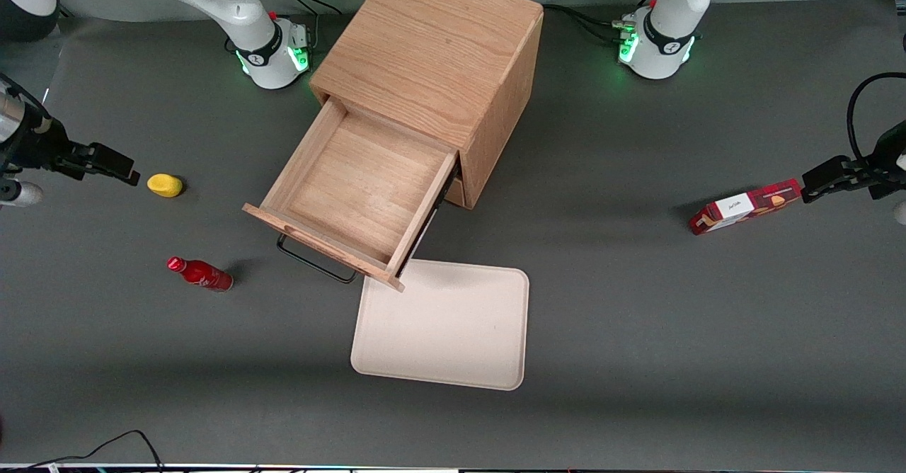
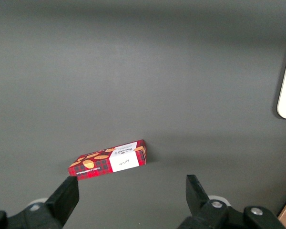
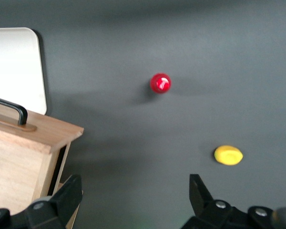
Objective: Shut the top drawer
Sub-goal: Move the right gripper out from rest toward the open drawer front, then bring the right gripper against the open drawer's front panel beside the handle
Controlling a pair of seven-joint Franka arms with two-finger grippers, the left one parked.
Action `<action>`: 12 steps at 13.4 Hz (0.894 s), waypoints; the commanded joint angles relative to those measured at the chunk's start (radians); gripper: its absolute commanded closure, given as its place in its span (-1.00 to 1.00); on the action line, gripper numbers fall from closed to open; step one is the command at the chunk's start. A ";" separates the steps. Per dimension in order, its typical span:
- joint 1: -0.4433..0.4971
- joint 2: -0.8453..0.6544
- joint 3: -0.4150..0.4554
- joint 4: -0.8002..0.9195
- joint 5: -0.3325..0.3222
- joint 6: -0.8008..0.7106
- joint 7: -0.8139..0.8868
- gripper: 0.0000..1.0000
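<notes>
Hanging wide-spread and empty, end effector [image 3: 133, 200] apart from top drawer [image 1: 354, 186].

Light oak top drawer [image 1: 357, 190], black end effector [image 1: 113, 163], red bottle [image 1: 200, 273], yellow lump [image 1: 165, 185], cream tray [image 1: 446, 328].

The top drawer [image 1: 357, 193] hides the lower drawer and one corner of the tray [image 1: 446, 324]; the hand [image 1: 120, 167] is open near the surface edge.

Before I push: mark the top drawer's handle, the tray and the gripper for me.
top drawer handle [image 1: 315, 264], front view, on the black wire bar.
tray [image 1: 453, 331], front view, bare middle.
gripper [image 1: 120, 168], front view, at its open fingertips, beside the yellow object [image 1: 165, 185].
</notes>
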State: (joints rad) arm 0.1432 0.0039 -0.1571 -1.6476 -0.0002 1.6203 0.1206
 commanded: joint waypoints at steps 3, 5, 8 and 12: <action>0.001 0.247 0.036 0.283 0.048 -0.014 -0.148 -1.00; -0.001 0.335 0.039 0.380 0.107 -0.014 -0.220 -1.00; -0.008 0.442 0.076 0.500 0.112 -0.014 -0.337 -1.00; -0.014 0.550 0.162 0.571 0.112 0.076 -0.354 -1.00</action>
State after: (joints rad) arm 0.1426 0.4800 -0.0333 -1.1573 0.0971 1.6771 -0.2008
